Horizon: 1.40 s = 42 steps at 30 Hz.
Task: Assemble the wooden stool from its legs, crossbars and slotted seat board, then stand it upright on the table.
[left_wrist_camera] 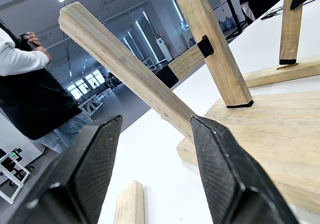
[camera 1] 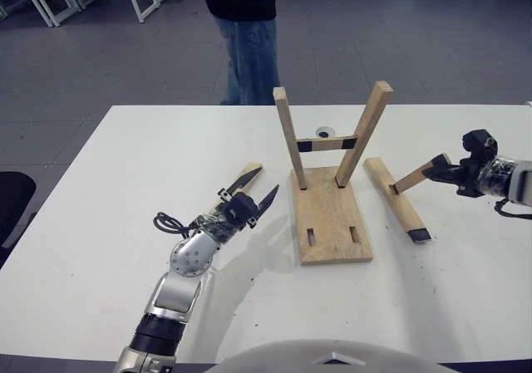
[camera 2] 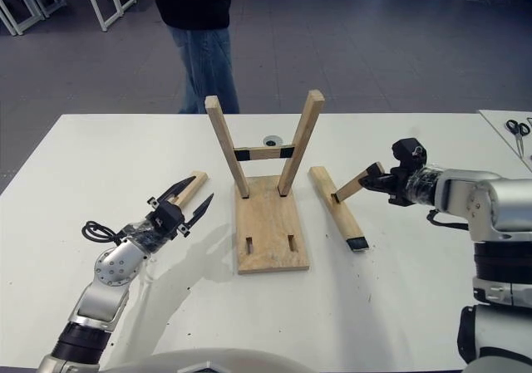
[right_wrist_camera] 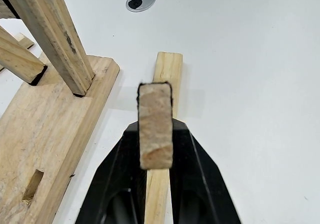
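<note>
Between the right jaws, a crossbar

left arm: brushed silver shell, round wrist housing with a ring of small dark screw holes, black collar further down. Loose black cable loops off the wrist. left gripper: two black tapered fingers, fine-textured pads, pointed tips. right arm: fat silver-grey cylinder, dark joint bands, thin black wire under it. right gripper: same black build, small black camera block on top.
</note>
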{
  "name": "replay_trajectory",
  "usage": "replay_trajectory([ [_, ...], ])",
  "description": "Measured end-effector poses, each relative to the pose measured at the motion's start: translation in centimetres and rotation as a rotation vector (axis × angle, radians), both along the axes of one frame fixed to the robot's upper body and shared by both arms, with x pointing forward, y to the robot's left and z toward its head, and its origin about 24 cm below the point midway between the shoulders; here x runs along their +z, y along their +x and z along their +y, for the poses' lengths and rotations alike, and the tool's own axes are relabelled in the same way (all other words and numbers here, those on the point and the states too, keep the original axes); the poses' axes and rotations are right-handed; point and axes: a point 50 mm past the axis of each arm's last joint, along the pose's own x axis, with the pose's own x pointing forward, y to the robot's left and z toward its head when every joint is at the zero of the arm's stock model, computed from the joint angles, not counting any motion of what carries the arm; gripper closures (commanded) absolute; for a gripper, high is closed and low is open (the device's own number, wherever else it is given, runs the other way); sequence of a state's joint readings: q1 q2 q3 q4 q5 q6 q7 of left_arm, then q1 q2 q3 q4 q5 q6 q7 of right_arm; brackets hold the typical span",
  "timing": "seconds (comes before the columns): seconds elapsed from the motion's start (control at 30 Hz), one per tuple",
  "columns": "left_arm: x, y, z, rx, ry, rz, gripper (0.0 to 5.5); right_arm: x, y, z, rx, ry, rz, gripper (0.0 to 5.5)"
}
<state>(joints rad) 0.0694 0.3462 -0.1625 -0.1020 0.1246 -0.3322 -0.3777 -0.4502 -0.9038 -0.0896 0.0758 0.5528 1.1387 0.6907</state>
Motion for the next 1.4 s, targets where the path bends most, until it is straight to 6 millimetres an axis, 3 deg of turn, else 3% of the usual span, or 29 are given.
replay_trajectory([
  [0.33, 0.0, -0.1, -0.1, 0.004, -0.005, 0.001, 2.97, -0.1, 0.2, -0.1, 0.012, -0.015, -0.011, 5.09],
  [0.5, -0.1, -0.1, -0.1, 0.006, -0.003, 0.000, 2.97, 1.4, 0.7, 0.9, 0.035, 0.001, -0.072, 5.09],
  [0.7, -0.1, -0.1, -0.1, 0.007, -0.003, 0.004, 2.97, 0.3, 0.5, 1.1, 0.025, 0.008, -0.044, 5.09],
  [1.03, -0.1, -0.1, -0.1, 0.009, -0.001, 0.007, 2.97, -1.0, 0.0, 0.8, 0.015, -0.009, -0.034, 5.09],
  [1.2, -0.3, -0.6, 0.1, 0.029, -0.004, 0.012, 2.97, -0.6, -2.2, 0.0, -0.056, 0.004, 0.084, 5.09],
  [1.4, -0.6, -1.0, 0.0, 0.073, -0.010, 0.014, 2.97, 0.4, -1.5, -0.7, -0.039, -0.086, 0.121, 5.09],
])
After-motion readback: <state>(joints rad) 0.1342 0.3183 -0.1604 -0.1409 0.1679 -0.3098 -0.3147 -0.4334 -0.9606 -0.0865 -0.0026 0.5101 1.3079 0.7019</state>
